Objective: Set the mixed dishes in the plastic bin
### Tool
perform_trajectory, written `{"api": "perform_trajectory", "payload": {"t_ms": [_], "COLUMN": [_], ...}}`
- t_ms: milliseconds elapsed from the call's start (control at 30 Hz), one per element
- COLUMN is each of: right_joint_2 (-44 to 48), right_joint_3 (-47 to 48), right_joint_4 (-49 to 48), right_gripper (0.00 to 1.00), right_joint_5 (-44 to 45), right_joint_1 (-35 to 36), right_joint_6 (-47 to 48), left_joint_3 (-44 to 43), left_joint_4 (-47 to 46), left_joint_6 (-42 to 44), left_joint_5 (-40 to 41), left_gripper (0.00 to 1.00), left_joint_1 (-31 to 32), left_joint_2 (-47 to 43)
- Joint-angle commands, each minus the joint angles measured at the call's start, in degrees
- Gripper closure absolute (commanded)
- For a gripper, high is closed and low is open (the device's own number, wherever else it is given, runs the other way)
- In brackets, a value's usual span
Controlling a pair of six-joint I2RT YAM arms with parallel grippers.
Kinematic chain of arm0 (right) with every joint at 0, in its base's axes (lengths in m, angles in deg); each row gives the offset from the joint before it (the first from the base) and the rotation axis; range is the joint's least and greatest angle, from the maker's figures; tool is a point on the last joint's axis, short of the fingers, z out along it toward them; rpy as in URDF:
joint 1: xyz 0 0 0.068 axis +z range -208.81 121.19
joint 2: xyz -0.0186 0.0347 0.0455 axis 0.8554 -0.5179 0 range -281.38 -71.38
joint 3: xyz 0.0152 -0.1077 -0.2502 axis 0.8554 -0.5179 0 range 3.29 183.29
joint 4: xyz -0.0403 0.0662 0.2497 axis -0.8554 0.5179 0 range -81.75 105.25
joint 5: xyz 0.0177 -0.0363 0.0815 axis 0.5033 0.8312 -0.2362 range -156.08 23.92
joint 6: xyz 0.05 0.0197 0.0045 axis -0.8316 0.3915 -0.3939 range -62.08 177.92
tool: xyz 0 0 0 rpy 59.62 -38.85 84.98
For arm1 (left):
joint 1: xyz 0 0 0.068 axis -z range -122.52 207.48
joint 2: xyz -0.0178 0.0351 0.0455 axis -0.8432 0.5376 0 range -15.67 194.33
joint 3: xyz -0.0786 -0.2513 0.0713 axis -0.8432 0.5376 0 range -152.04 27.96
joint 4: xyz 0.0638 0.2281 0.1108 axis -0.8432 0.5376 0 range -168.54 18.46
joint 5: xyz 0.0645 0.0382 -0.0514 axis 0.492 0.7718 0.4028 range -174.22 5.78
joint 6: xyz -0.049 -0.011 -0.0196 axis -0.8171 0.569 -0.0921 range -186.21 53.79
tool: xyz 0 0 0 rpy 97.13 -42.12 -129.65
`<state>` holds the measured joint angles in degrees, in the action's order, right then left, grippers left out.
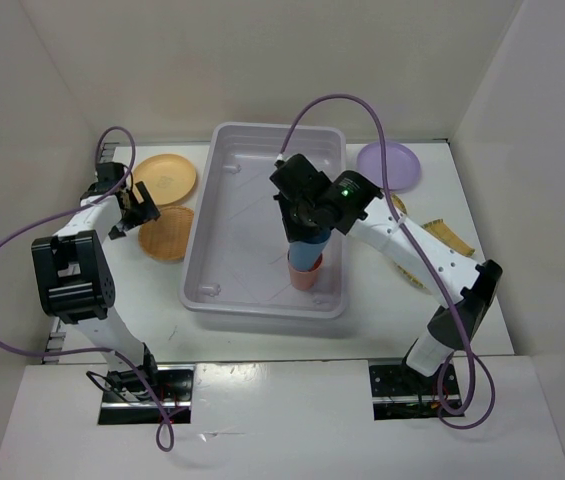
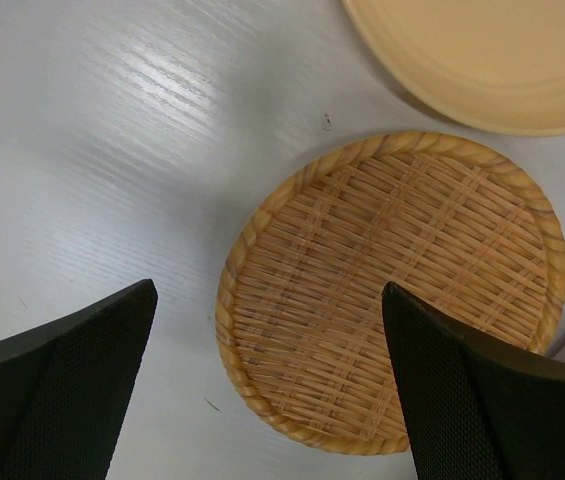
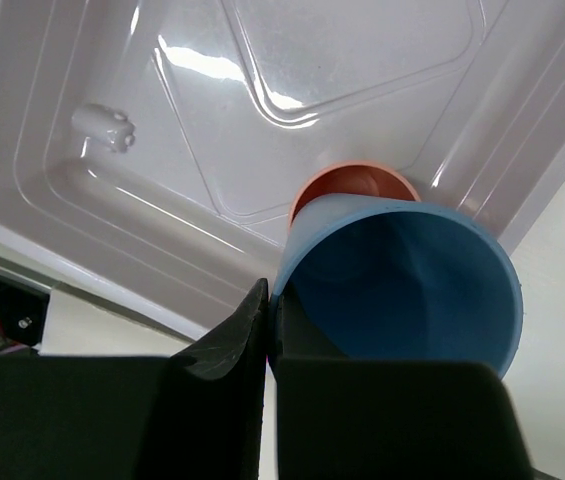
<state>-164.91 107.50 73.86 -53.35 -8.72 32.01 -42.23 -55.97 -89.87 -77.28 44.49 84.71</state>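
Observation:
The plastic bin [image 1: 247,200] stands mid-table. My right gripper [image 1: 307,232] is over its near right part, shut on the blue cup [image 1: 308,255]. The wrist view shows the gripper [image 3: 272,300] pinching the wall of the blue cup [image 3: 402,290], one finger inside and one outside. The cup's base is in the mouth of the salmon-pink cup [image 3: 347,185], which stands on the bin floor [image 3: 192,130]. My left gripper [image 1: 134,212] is open and empty, jaws wide over the left edge of a yellow woven plate [image 2: 392,290]. An orange-tan plate [image 1: 165,178] lies behind it.
A lavender plate [image 1: 390,165] lies right of the bin at the back. More woven plates [image 1: 449,236] lie at the right, partly hidden under my right arm. White walls close in the table on three sides. The tan plate's rim [image 2: 492,55] shows in the left wrist view.

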Motion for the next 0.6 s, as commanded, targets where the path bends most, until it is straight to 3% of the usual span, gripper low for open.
{"api": "perform_trajectory", "payload": {"t_ms": [0, 400, 567], "right_joint_2": [2.7, 5.7, 6.9], "right_joint_3": [-2.1, -11.6, -14.4], "right_joint_4": [-1.3, -8.8, -13.4], "right_gripper": [1.00, 1.00, 0.82], "right_joint_5": [2.5, 4.6, 1.7], "right_joint_1": [0.7, 0.7, 0.7], "right_joint_6": [-0.4, -0.4, -0.4], "left_joint_3": [-2.0, -1.4, -1.4], "left_joint_4": [-1.8, -2.4, -2.4], "left_joint_6": [2.0, 2.6, 2.6], "left_joint_5": [-2.6, -5.0, -5.5], "left_gripper": [0.00, 0.00, 0.00], "left_joint_1": [0.0, 0.0, 0.0], "left_joint_2": [1.0, 2.5, 3.9]}}
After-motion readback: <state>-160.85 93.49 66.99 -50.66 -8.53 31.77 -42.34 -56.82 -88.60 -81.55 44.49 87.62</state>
